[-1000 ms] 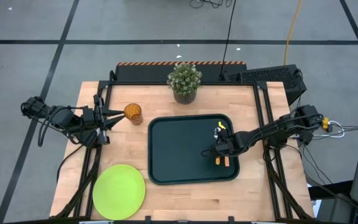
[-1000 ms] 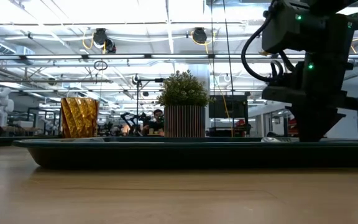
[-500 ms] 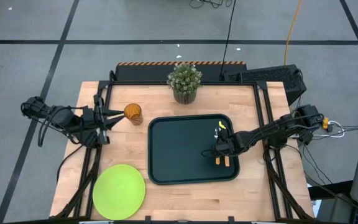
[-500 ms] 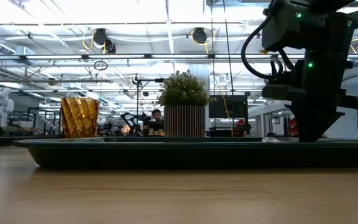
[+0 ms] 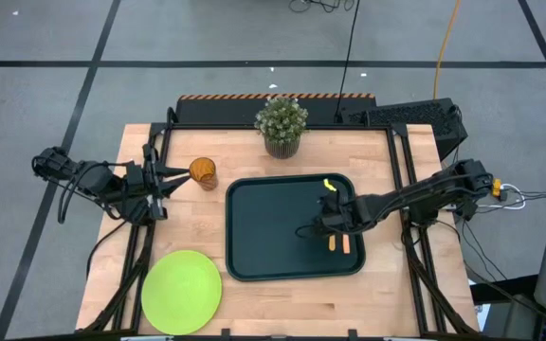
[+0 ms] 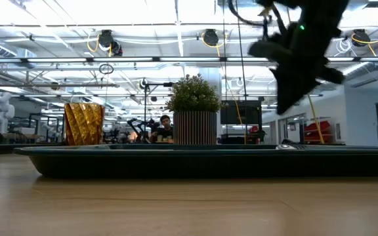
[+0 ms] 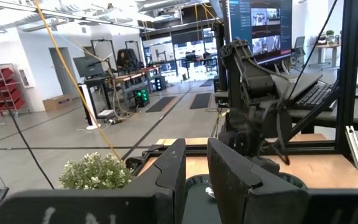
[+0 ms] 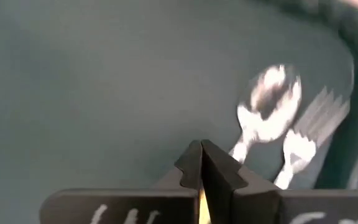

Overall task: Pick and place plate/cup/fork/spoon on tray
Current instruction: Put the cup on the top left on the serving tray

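1. The fork (image 5: pixel 346 243) and the spoon (image 5: pixel 333 243) lie side by side on the tray (image 5: pixel 263 227), at about 4 o'clock from its middle, near the right rim. In the high view their long axes run 12 to 6 o'clock, parallel; only the orange handles show clearly there. In my right wrist view the spoon's (image 8: pixel 267 99) oval bowl and the fork's (image 8: pixel 312 118) tines sit next to each other on the dark tray floor, both pointing away from my fingers.

2. My right hand (image 5: pixel 318 225) hangs over the tray just at 10 o'clock of the two handles, raised off the floor in the low view (image 6: pixel 287 105). Its fingers are pressed together with nothing between them. The arm reaches in from the tabletop's (image 5: pixel 387 161) right edge, stretched low toward 9 o'clock.

3. The cup (image 5: pixel 202 172) stands upright on the tabletop at 10 o'clock from the tray, off it. My left hand (image 5: pixel 176 177) waits just at 9 o'clock of the cup, fingers pointing toward 3 o'clock, a narrow gap between them and holding nothing.

4. The plate (image 5: pixel 181 292) lies flat on the tabletop at 7 o'clock from the tray, beside its corner.

5. A potted plant (image 5: pixel 282 125) stands at 12 o'clock from the tray.
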Controlling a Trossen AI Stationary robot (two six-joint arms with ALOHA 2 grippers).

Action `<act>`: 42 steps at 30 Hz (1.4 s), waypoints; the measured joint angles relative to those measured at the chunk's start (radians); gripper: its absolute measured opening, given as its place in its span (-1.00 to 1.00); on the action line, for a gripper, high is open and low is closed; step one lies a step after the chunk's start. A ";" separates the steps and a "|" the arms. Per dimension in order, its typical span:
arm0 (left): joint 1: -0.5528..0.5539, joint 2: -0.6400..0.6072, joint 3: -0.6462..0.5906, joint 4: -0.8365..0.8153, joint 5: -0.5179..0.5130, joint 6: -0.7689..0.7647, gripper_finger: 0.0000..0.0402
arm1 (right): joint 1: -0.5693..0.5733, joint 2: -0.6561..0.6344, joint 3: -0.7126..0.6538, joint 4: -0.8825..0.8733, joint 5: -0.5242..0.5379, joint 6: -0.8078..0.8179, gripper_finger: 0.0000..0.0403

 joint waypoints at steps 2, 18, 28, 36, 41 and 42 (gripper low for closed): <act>0.000 0.000 0.000 -0.001 0.000 0.000 -0.64 | 0.000 0.000 0.024 0.031 0.075 -0.085 -1.00; 0.000 0.006 0.000 -0.055 -0.001 -0.051 -0.64 | -0.052 -0.009 -0.032 -0.309 0.311 -0.046 -1.00; 0.001 0.121 0.074 -0.390 -0.112 -0.461 -0.64 | -0.062 -0.072 -0.044 0.008 0.416 -0.464 -1.00; 0.054 0.334 0.316 -0.841 -0.082 -0.794 -0.64 | -0.018 -0.251 -0.045 0.396 0.415 -0.977 -1.00; 0.181 0.565 0.475 -1.152 -0.016 -0.881 -0.64 | -0.011 -0.362 -0.044 0.700 0.400 -1.245 -1.00; 0.214 0.605 0.503 -1.216 0.010 -0.886 -0.64 | -0.011 -0.380 -0.044 0.723 0.371 -1.269 -1.00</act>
